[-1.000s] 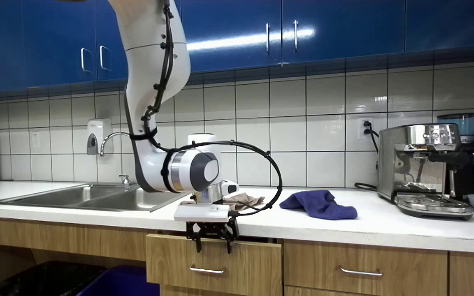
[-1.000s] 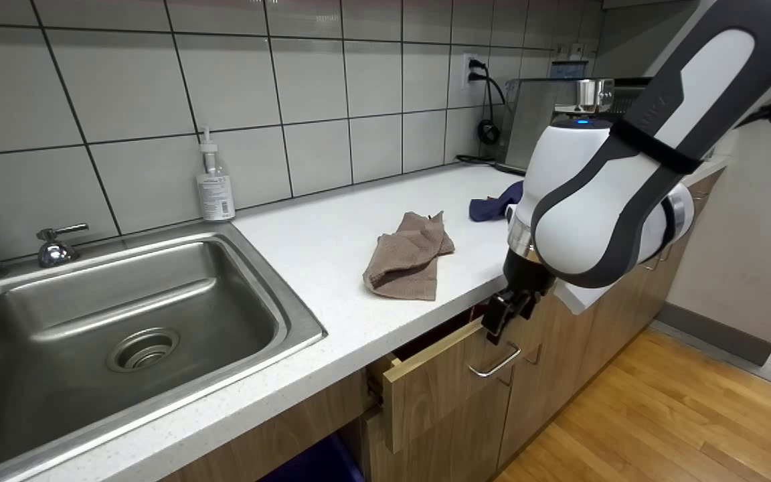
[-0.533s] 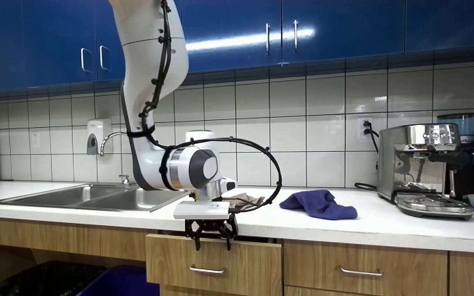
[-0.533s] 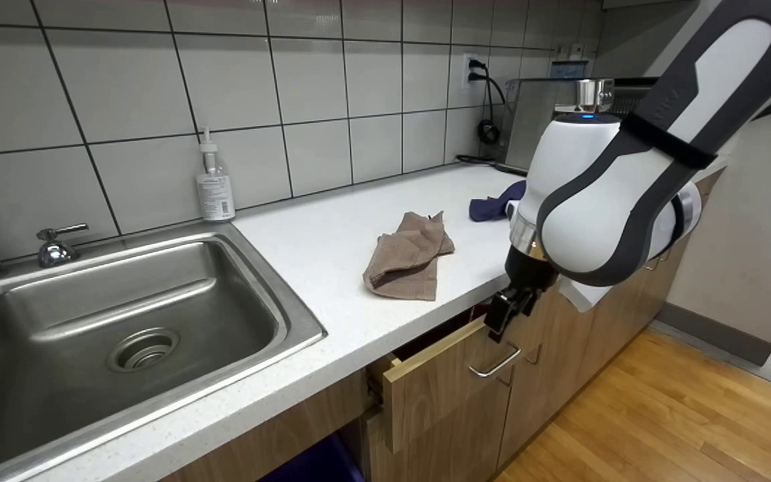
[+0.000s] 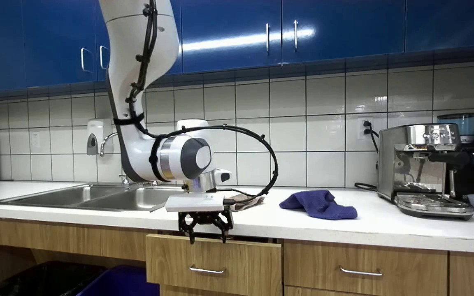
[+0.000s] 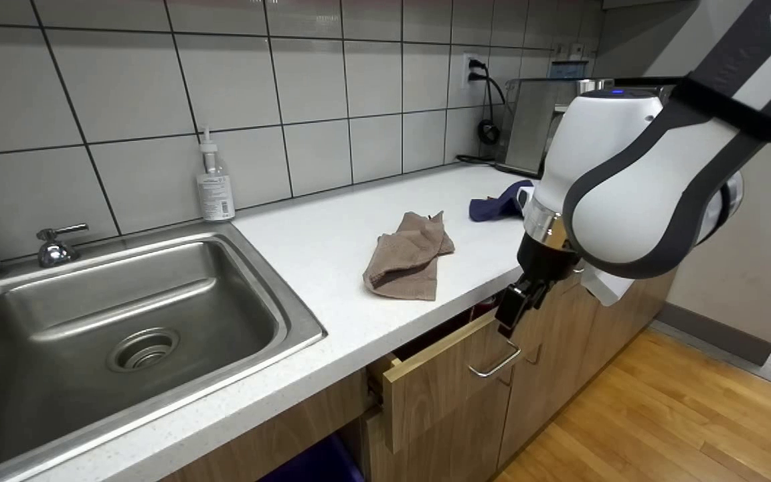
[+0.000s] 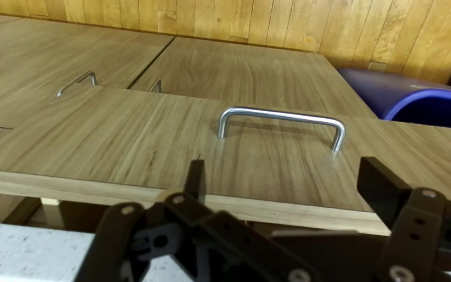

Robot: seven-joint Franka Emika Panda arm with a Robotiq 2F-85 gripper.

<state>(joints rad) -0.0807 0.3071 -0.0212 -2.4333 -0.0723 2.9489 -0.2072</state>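
Observation:
My gripper (image 5: 208,238) points down with its black fingers apart and nothing between them. It is at the top front edge of a partly open wooden drawer (image 5: 253,263), above the drawer's metal handle (image 5: 207,270). In an exterior view the gripper (image 6: 507,328) is near the far end of the drawer front (image 6: 439,388); I cannot tell if it touches. In the wrist view the fingers (image 7: 282,176) stand wide apart over the drawer's top edge, with the handle (image 7: 282,115) beyond them. The drawer's inside is mostly hidden; something reddish (image 6: 486,306) shows within it.
A brown cloth (image 6: 409,258) and a purple cloth (image 5: 318,204) lie on the white counter (image 6: 318,248). A steel sink (image 6: 302,328) and soap bottle (image 6: 216,194) stand to one side, an espresso machine (image 5: 422,164) to the other. A blue bin (image 5: 121,283) is under the counter.
My gripper has risen a little and moved left in an exterior view, and up and right in an exterior view that shows the sink closely. The drawer and cloths have not moved.

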